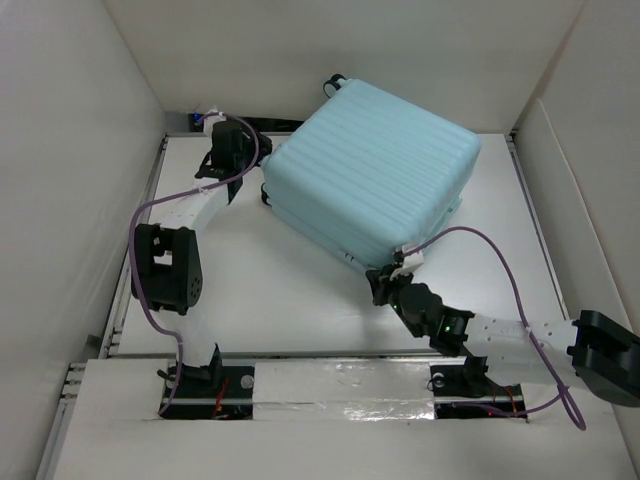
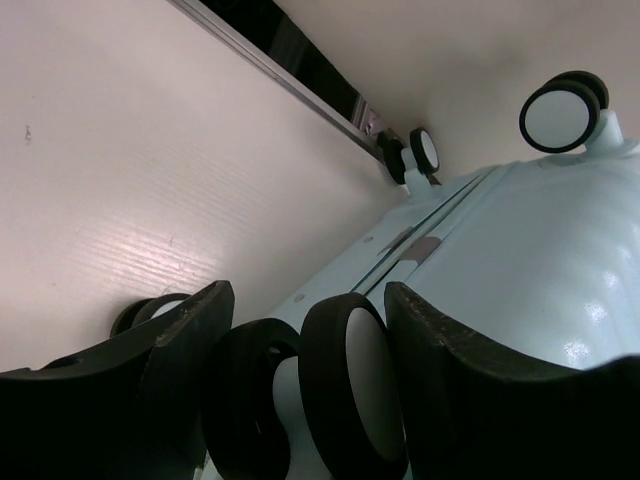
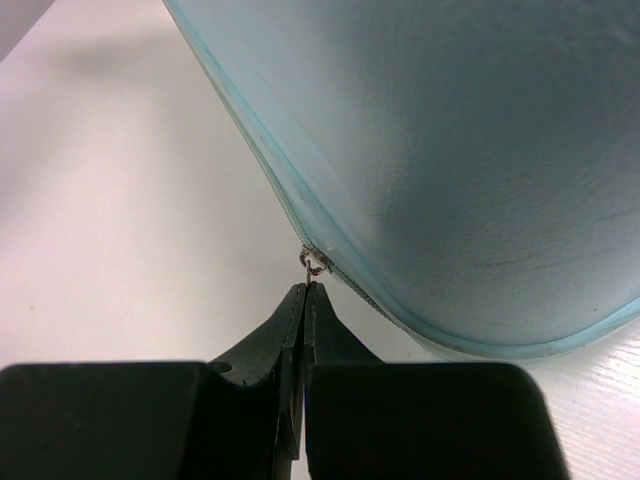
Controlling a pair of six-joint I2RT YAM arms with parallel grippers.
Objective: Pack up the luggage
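Fingers of the left gripper (image 2: 308, 320) stand apart around a spinner wheel (image 2: 350, 385) at the left corner of the luggage (image 1: 375, 170); whether they press it cannot be told. The luggage lies flat on the table (image 1: 290, 290), ribbed shell up, shells together. At its near corner the right gripper (image 3: 303, 295) is pinched tight on the zipper pull (image 3: 313, 264).

My left arm (image 1: 165, 265) is folded at the elbow and reaches to the far left. On the left gripper (image 1: 255, 150) the fingers (image 2: 180, 340) stand apart, and I can't tell whether they press on anything. My right arm (image 1: 500, 340) lies low, angled forward and left, with the right gripper (image 1: 383, 282) pressed together at the tips.
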